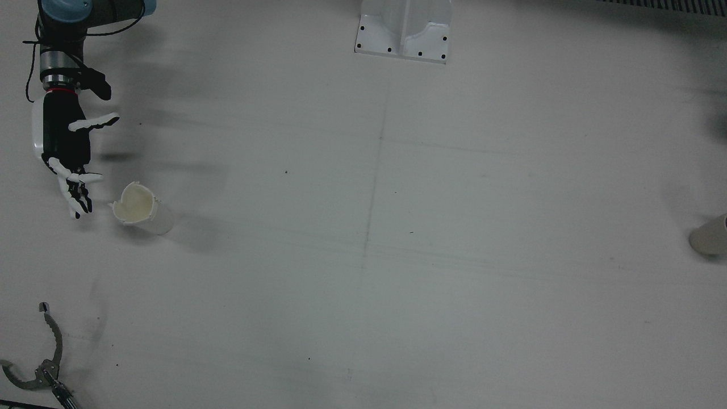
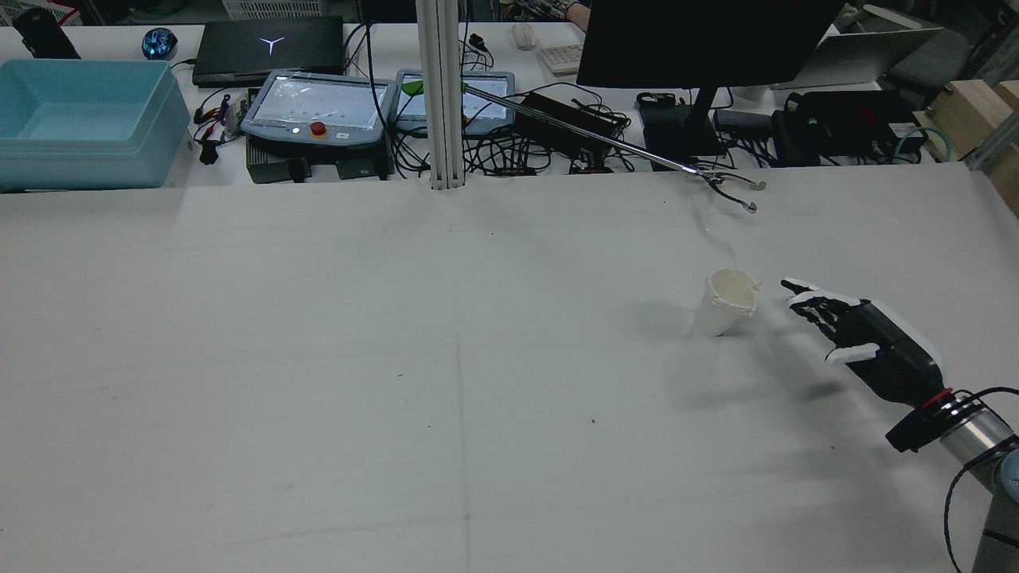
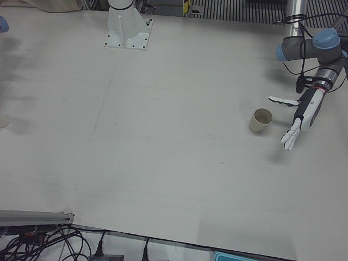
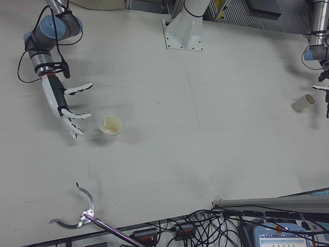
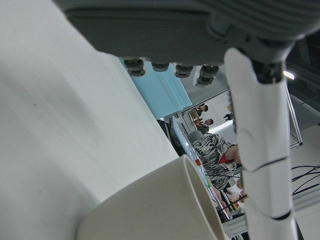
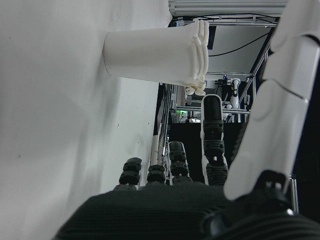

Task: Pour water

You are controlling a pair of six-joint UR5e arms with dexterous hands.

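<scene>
A white cup (image 1: pixel 139 207) with a ragged rim stands upright on the table, also seen as the white cup (image 2: pixel 726 302) (image 4: pixel 112 127) (image 6: pixel 155 50). My right hand (image 1: pixel 68 153) (image 2: pixel 864 338) (image 4: pixel 64 100) hovers open just beside it, fingers spread and not touching it. A beige paper cup (image 3: pixel 261 119) (image 1: pixel 710 236) (image 4: pixel 304 102) stands upright on the other side of the table. My left hand (image 3: pixel 304 111) is open next to it with a small gap. In the left hand view the beige cup (image 5: pixel 155 205) fills the bottom, below one white finger (image 5: pixel 260 150).
A metal reacher-grabber (image 1: pixel 40 363) (image 2: pixel 728 185) (image 4: pixel 77 216) lies at the table's operator-side edge near the white cup. A white pedestal (image 1: pixel 403 31) stands at mid-table on the robot's side. Beyond the table are a blue bin (image 2: pixel 80 119), teach pendants (image 2: pixel 318 99) and cables.
</scene>
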